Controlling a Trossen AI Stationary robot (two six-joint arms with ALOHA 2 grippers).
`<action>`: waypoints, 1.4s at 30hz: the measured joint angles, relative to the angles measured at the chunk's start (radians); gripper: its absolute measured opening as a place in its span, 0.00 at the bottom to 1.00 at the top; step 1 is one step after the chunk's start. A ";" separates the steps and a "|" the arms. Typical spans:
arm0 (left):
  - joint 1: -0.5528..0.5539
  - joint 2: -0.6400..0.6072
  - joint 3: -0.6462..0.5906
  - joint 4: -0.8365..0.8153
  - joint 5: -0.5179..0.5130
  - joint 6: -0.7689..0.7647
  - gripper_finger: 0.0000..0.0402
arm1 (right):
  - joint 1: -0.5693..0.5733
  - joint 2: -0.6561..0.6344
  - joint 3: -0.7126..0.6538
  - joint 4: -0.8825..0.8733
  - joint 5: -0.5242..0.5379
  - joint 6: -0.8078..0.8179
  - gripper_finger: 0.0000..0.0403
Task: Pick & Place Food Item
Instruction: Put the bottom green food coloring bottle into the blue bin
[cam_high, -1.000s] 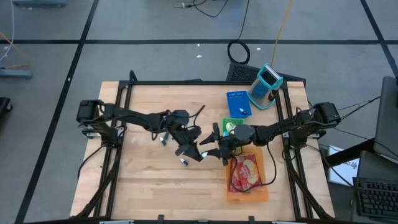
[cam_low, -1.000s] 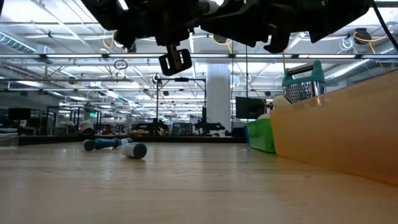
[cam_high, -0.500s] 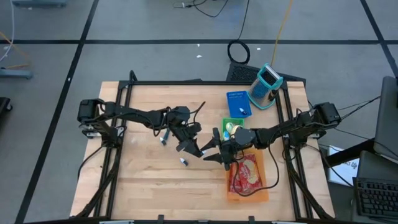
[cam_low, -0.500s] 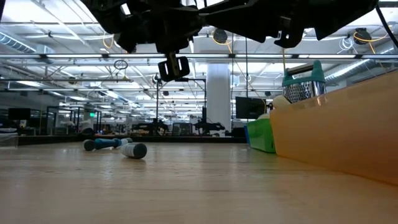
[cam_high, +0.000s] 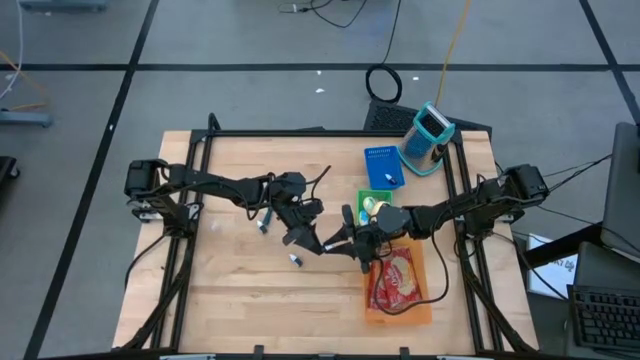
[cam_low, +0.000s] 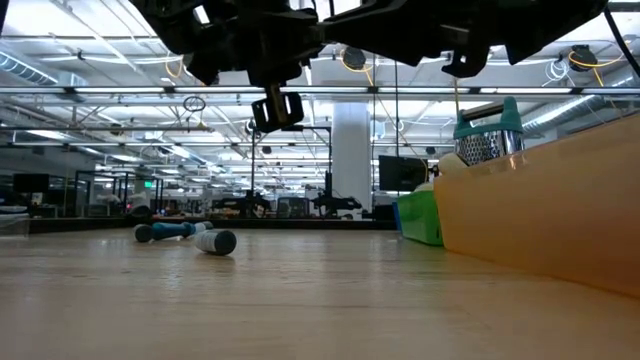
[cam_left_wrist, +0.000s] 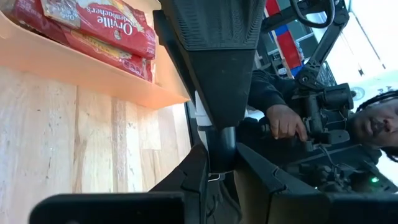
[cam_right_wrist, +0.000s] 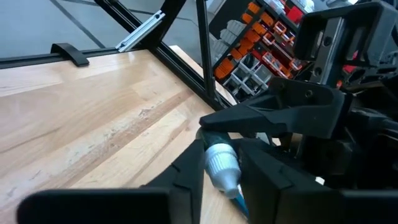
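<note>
A small tube (cam_right_wrist: 222, 163) with a grey ribbed cap and a blue body hangs in the air over the middle of the table. Both grippers are on it. My left gripper (cam_left_wrist: 219, 167) comes from the table's left and is shut on one end. My right gripper (cam_right_wrist: 225, 179) comes from the right and is shut on the tube too. In the high view the two grippers meet tip to tip, left (cam_high: 314, 243) and right (cam_high: 341, 243). Two like tubes (cam_low: 215, 242) (cam_low: 165, 232) lie loose on the wood. My left gripper pinches one end of the tube (cam_left_wrist: 221, 147) between its two fingers, coming about level from the table's left; which end it has I cannot tell. The tube is lifted clear of the table. My right gripper has its two fingers on either side of the tube at the grey ribbed cap (cam_right_wrist: 219, 158), pinching it. The fingers come level from the table's right, facing the left gripper. The blue body (cam_right_wrist: 240, 194) runs back between the fingers.
An orange bin (cam_high: 420, 312) holding a red popcorn package (cam_high: 396, 280) stands at the near right, just beside the grippers. Behind it are a green box (cam_high: 372, 199), a blue box (cam_high: 381, 166) and a teal and grey device (cam_high: 430, 135). Bare wood lies to the left.
My right gripper's fingers stood wide apart around the tube and have shut on it. The left gripper has kept its hold, and the tube stays in the air at the same spot.
</note>
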 joint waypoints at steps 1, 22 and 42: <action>0.000 0.000 0.000 0.000 0.001 0.009 0.14 | 0.000 0.000 0.000 0.000 -0.001 0.000 0.17; 0.160 -0.044 -0.008 0.017 -0.172 0.259 0.63 | -0.037 -0.088 -0.004 -0.177 0.002 0.242 0.13; 0.182 -0.560 -0.378 0.070 -0.633 0.372 0.66 | -0.336 -0.580 -0.413 -0.263 0.310 0.627 0.13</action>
